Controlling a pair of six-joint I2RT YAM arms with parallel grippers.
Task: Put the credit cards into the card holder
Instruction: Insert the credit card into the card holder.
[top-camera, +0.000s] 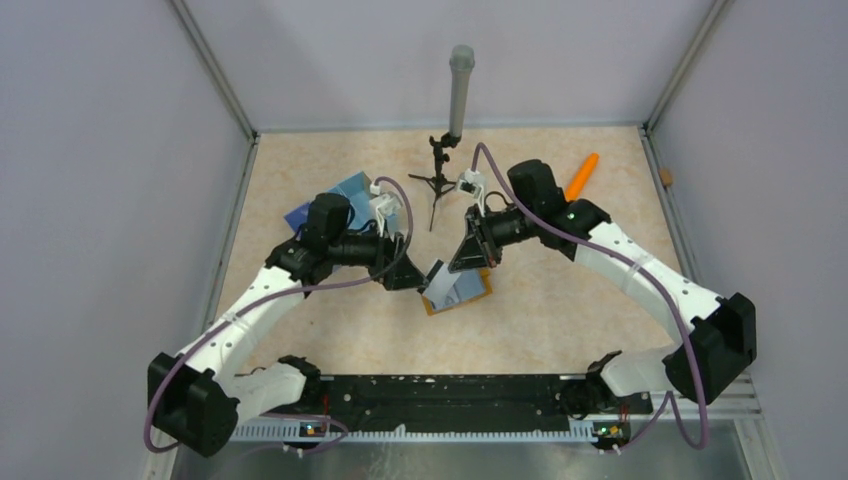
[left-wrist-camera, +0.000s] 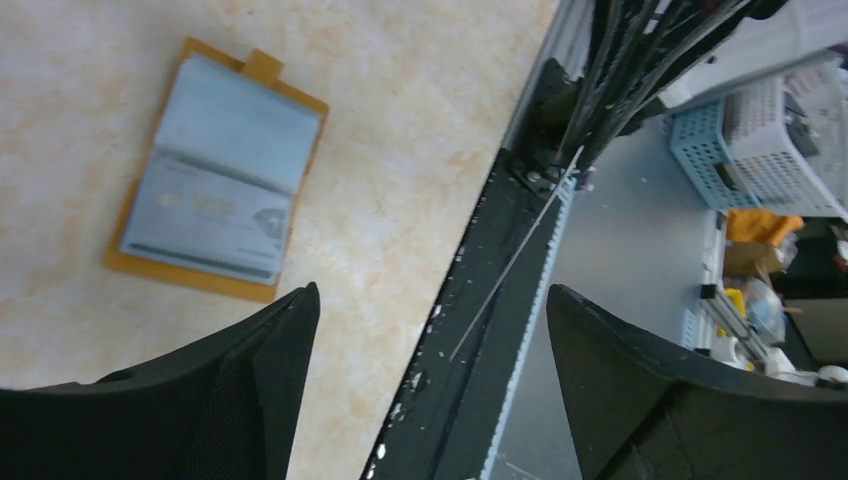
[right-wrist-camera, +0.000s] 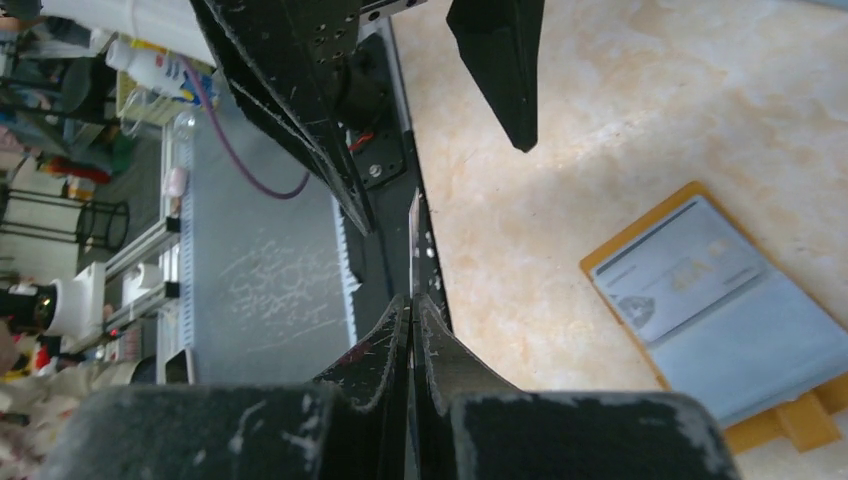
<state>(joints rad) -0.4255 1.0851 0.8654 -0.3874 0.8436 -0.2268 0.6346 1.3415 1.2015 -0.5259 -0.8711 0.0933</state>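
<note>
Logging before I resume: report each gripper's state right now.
Left gripper: open, holding nothing.
Right gripper: shut, holding a card.

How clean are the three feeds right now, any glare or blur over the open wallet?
Top external: even light, soft shadows, the card holder small in frame. Left wrist: it is fairly sharp, with a pale sheen across it; the left hand is dark foreground. Right wrist: slightly soft, no glare.
</note>
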